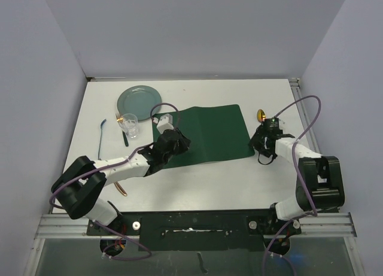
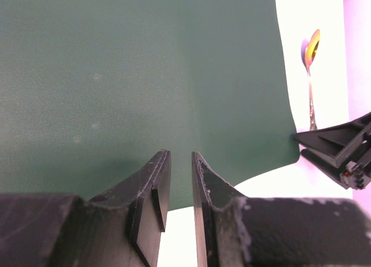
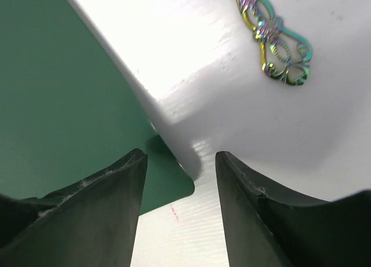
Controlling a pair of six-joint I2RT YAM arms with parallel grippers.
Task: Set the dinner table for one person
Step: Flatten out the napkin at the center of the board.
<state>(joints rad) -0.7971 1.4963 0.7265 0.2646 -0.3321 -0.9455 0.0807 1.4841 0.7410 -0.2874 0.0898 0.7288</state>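
Observation:
The dinner table [image 1: 197, 189] is a white top with a dark green placemat [image 1: 209, 135] lying flat in its middle. My left gripper [image 1: 169, 139] is above the left part of the mat. In the left wrist view its fingers [image 2: 181, 154] stand a narrow gap apart over the placemat [image 2: 116, 76], with nothing between them. My right gripper [image 1: 261, 149] is at the mat's near right corner. There its fingers [image 3: 181, 154] are open, and the placemat [image 3: 58, 105] corner lies on the table below the gap, not held.
A teal plate [image 1: 139, 100] lies at the back left, with a clear glass [image 1: 131, 126] in front of it. A blue utensil [image 1: 101, 136] and a gold one [image 1: 121, 188] lie on the left. A gold-bowled spoon [image 1: 261, 114] with an ornate iridescent handle [image 3: 278, 44] lies right of the mat.

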